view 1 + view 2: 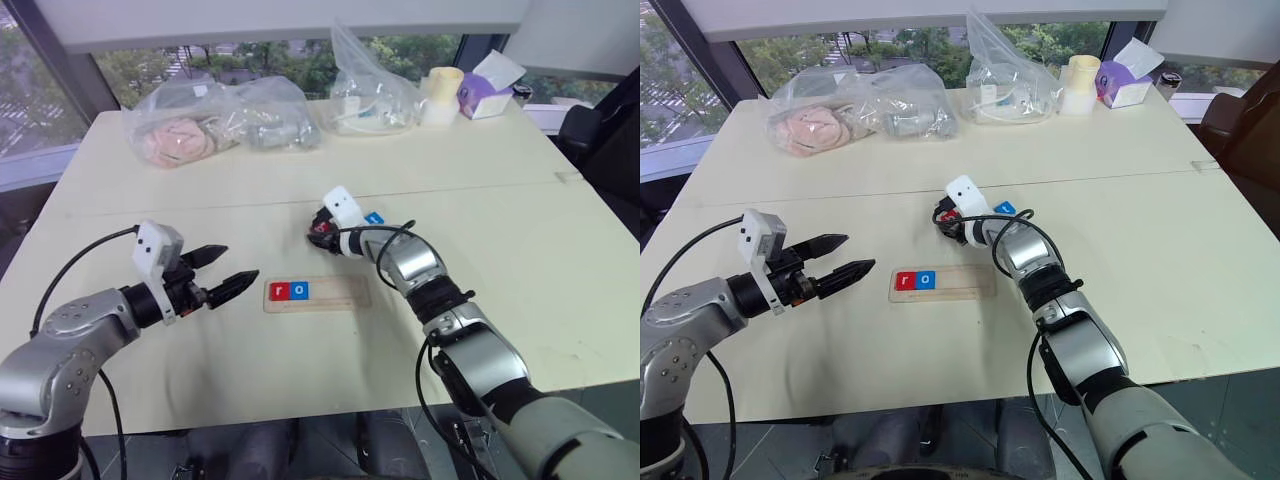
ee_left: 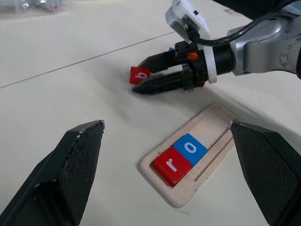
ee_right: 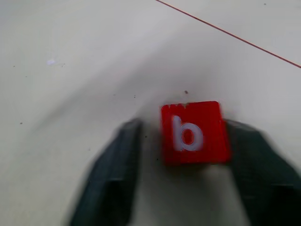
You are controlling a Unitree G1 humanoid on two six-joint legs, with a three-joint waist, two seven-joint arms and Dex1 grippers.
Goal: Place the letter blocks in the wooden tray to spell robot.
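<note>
Table: a wide cream-coloured table (image 1: 520,250) carries everything.
Tray: the long shallow pale-wood tray (image 1: 340,294) lies flat near the middle of the table, between the two arms.
Tiles in tray: a red square tile with a white r (image 1: 279,291) sits at the tray's left end, with a blue square tile with a white o (image 1: 299,290) touching it on the right; the other places in the tray are bare wood.
Red b tile: a red square tile with a white b (image 3: 194,132) lies on the table just beyond the tray, between the right gripper's fingers (image 3: 263,160).
Blue tile: another small blue tile (image 1: 374,217) lies on the table just behind the right gripper, its letter too small to read.
Right gripper: the right gripper (image 2: 141,81) reaches low over the table beyond the tray, its black fingers drawn in on the red b tile at their tips.
Left gripper: the left gripper (image 1: 232,268) hovers above the table to the left of the tray, pointing toward it, its black fingers spread wide and empty.
Far edge: clear plastic bags (image 1: 215,120), a pale roll (image 1: 443,95) and a purple tissue box (image 1: 487,92) stand along the far side, well apart from the tray.
</note>
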